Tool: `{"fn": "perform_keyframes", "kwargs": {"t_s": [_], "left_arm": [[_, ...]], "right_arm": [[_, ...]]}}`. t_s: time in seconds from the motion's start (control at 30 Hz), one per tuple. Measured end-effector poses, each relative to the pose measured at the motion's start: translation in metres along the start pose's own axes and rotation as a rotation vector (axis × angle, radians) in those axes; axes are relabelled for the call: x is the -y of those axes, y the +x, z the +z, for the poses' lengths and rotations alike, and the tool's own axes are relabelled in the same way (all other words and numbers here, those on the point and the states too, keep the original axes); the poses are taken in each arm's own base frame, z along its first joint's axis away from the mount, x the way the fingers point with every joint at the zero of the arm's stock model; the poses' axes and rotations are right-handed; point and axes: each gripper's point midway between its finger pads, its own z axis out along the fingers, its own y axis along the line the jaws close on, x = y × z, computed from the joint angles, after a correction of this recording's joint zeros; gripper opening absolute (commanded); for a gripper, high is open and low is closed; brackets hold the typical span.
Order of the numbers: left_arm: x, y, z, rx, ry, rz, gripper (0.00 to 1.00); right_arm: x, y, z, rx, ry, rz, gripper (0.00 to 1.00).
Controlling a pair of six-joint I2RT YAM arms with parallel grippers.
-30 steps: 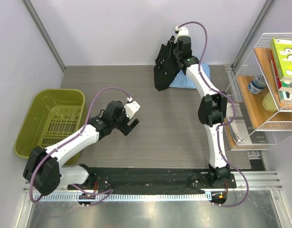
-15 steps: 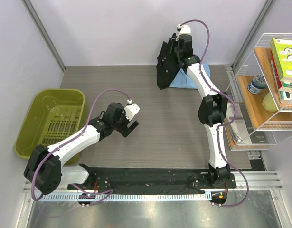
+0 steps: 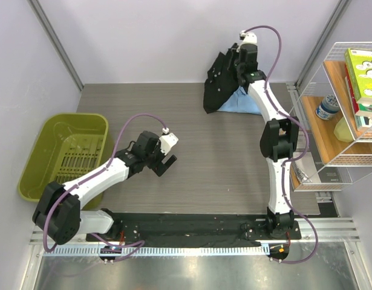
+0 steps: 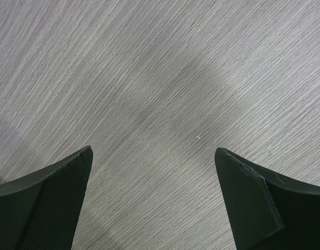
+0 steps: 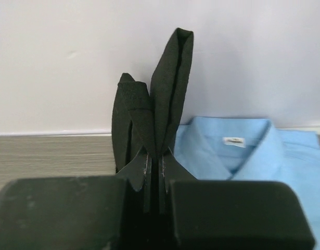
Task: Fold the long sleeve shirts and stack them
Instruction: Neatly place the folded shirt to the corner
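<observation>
The top camera looks down on the whole bench (image 3: pixel 222 157). The left wrist one sees it close; the right faces the far wall (image 5: pixel 71 52).

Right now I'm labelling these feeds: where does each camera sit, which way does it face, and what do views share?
Top: above and behind the arms, looking down on table, green bin and both whole arms.
Left wrist: on that arm, looking down at table past the open left hand.
Right wrist: on that arm, facing the back wall; shut right hand pinches the black shirt, blue shirt behind.
Shared: top and right wrist both show both shirts.
</observation>
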Motion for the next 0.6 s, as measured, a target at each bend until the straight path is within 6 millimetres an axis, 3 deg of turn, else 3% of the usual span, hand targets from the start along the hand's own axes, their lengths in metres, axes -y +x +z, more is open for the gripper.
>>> {"fn": "perform_keyframes", "kwargs": {"t_s": [0.1,0.2,0.33,0.5,0.6], "left_arm": [[0.001,0.002,0.0,-0.013,0.003,0.001,1.0],[0.001,0.004,-0.002,-0.028,0.006,0.001,1.0],[-0.002,0.003,-0.007,-0.049,-0.001,0.003,1.0],[-0.008,0.002,-0.014,-0.071,-0.013,-0.001,1.0],[-0.009,0.004,-0.018,-0.086,-0.019,-0.001,1.0]], "right_arm": [[0.032,0.004,0.001,0.004,0.033,0.002,0.01],[0.066,0.022,0.005,-0.005,0.071,-0.01,0.01],[0.115,0.067,0.01,-0.036,0.134,-0.057,0.01],[0.153,0.108,0.022,-0.055,0.202,-0.12,0.01],[0.162,0.122,0.027,-0.061,0.222,-0.161,0.2]]}}
